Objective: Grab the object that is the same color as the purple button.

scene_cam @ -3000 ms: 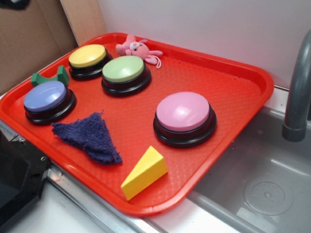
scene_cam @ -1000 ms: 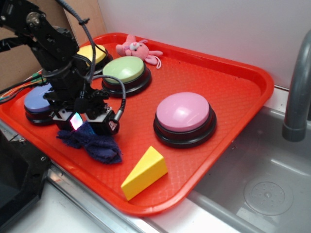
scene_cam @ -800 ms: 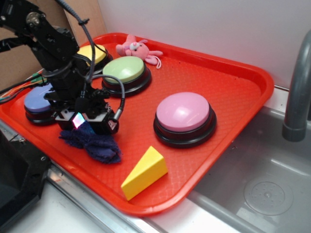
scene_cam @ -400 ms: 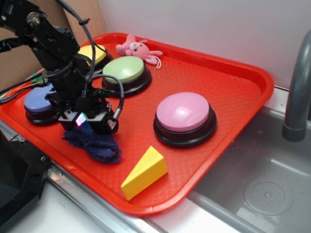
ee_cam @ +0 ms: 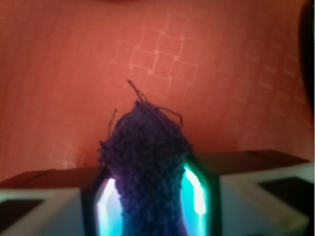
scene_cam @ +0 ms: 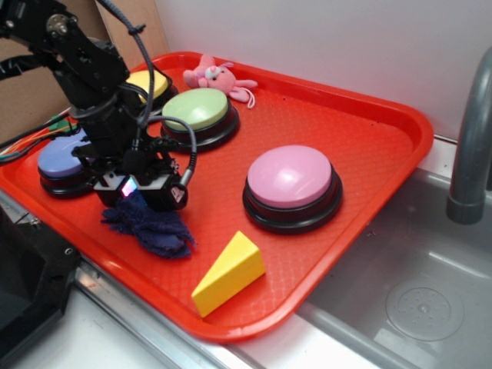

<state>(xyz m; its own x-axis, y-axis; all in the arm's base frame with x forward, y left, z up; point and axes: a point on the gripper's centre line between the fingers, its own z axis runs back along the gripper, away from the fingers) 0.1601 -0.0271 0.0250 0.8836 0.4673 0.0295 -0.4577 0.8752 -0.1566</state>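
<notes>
The object, a dark blue-purple fuzzy knitted cloth (scene_cam: 150, 229), lies bunched near the front left of the red tray (scene_cam: 361, 154). My gripper (scene_cam: 132, 197) stands right over its upper end and is shut on it. In the wrist view the cloth (ee_cam: 147, 162) rises as a pinched fold between my two glowing fingers (ee_cam: 196, 191), above the tray's red mesh. The purple button (scene_cam: 60, 160), periwinkle top on a black base, sits just left of my arm and is partly hidden by it.
A pink-lilac button (scene_cam: 292, 184) sits mid-tray, a green one (scene_cam: 196, 114) and a yellow one (scene_cam: 150, 83) behind my arm. A yellow wedge (scene_cam: 228, 273) lies at the front, a pink plush (scene_cam: 215, 77) at the back. A sink (scene_cam: 415, 292) and grey tap (scene_cam: 469, 146) are right.
Three seconds ago the cloth lay flat with no arm in view. Over the last second the cloth has bunched up under my gripper, which has closed on it.
</notes>
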